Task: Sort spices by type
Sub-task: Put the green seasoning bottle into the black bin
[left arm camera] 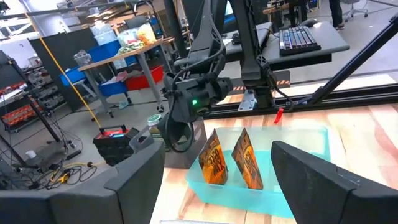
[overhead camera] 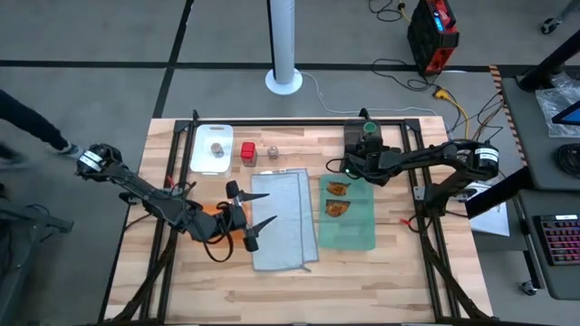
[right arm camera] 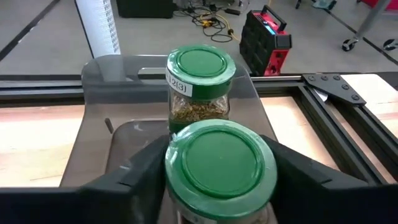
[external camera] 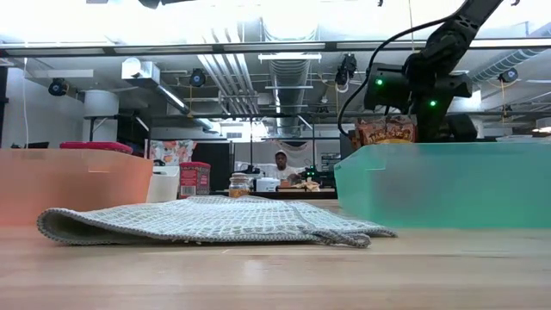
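My right gripper (right arm camera: 221, 186) is at the dark grey bin (right arm camera: 93, 124) at the table's far right, opening around a green-topped jar (right arm camera: 221, 163). A second green-topped jar (right arm camera: 200, 81) stands upright in the bin behind it. Two orange-brown packets (overhead camera: 337, 198) lie in the green bin (overhead camera: 349, 226). A clear shaker (overhead camera: 217, 149) stands in the white bin (overhead camera: 204, 163). A red box (overhead camera: 248, 154) and another shaker (overhead camera: 273, 152) stand on the wood beside the white bin. My left gripper (overhead camera: 265, 207) hovers open and level over the grey cloth's left edge (overhead camera: 256, 226), holding nothing. My right gripper has the near jar between its two fingers (right arm camera: 140, 171), one on each side of the jar just under its green lid (right arm camera: 221, 155). The wide lid hides any contact. The fingers come from the table's near side, slanting down. The jar stands upright; its base is hidden.
The grey cloth (overhead camera: 283, 222) lies flat mid-table, and an orange bin stands partly under my left arm. A black frame (overhead camera: 299, 122) runs along the table's far edge and sides. A person (external camera: 281, 165) sits far behind the table.
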{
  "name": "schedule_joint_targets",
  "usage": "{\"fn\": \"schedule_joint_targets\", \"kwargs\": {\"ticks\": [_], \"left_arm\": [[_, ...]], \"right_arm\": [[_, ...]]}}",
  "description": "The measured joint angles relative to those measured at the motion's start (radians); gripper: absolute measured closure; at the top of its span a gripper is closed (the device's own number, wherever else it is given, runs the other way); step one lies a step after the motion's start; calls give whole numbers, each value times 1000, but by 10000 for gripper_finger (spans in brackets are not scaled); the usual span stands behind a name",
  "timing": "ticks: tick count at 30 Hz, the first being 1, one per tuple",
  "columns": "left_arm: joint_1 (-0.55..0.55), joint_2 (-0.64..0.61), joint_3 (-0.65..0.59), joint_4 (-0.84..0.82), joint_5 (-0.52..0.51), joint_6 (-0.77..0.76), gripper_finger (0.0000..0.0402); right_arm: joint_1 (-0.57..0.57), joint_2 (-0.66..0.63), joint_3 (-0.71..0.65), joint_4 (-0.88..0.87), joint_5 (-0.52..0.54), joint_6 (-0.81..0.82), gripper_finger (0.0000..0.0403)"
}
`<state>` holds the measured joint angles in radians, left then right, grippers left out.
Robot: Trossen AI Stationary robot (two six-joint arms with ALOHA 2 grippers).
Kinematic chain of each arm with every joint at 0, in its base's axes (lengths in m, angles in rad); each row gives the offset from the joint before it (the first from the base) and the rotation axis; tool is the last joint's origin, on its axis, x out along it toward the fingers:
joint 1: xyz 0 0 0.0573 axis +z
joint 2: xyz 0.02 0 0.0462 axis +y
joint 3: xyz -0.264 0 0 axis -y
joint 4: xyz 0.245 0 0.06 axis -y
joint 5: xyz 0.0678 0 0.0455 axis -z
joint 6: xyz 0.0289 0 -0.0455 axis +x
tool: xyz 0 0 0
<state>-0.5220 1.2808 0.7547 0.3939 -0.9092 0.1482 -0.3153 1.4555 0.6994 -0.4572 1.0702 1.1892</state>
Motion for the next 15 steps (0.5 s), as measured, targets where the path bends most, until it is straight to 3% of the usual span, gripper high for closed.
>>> {"fn": "schedule_joint_targets", "kwargs": {"ticks": [6, 15], "left_arm": [[0, 1, 0, 0, 0, 0, 125], [-4, -2, 0, -11, 0, -10, 125]], "right_arm": [[0, -9, 0, -1, 6, -25, 102], [0, -121, 0, -2, -1, -115, 76]]}}
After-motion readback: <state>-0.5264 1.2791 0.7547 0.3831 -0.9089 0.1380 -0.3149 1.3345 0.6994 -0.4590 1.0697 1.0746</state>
